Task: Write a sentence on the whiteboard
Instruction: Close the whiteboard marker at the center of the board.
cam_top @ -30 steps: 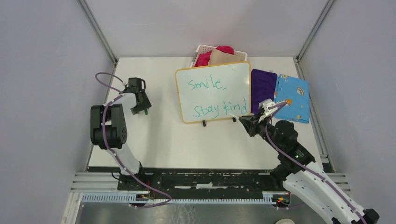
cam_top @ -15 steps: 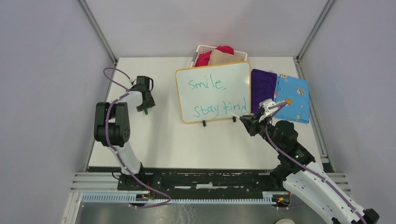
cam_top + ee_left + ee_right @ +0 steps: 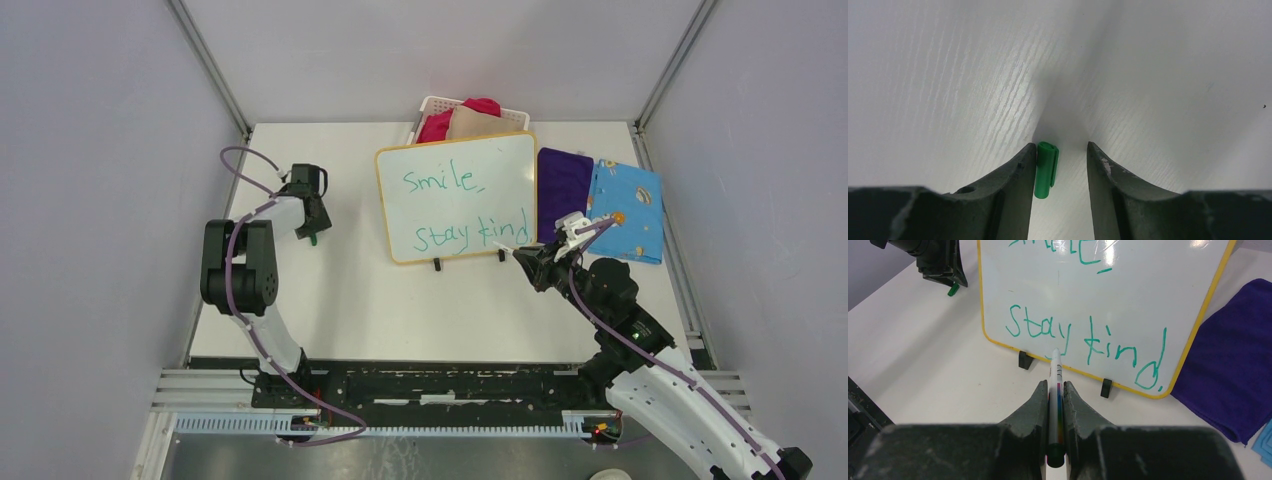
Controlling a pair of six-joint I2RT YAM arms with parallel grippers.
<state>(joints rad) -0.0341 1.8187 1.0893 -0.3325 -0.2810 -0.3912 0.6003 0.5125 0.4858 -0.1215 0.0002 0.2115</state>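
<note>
So, toward the back of the surface (image 3: 350,300) the whiteboard (image 3: 500,165) stands upright, with the green sentence (image 3: 470,235) "Smile, stay kind" on it. The right end effector (image 3: 1054,385) pinches the marker (image 3: 1055,371), tip near the board's bottom edge. The left end effector (image 3: 1062,150) sits part-open around a green cap (image 3: 1045,170).

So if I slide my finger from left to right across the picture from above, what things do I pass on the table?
left pincer → whiteboard → purple cloth → blue cloth
</note>
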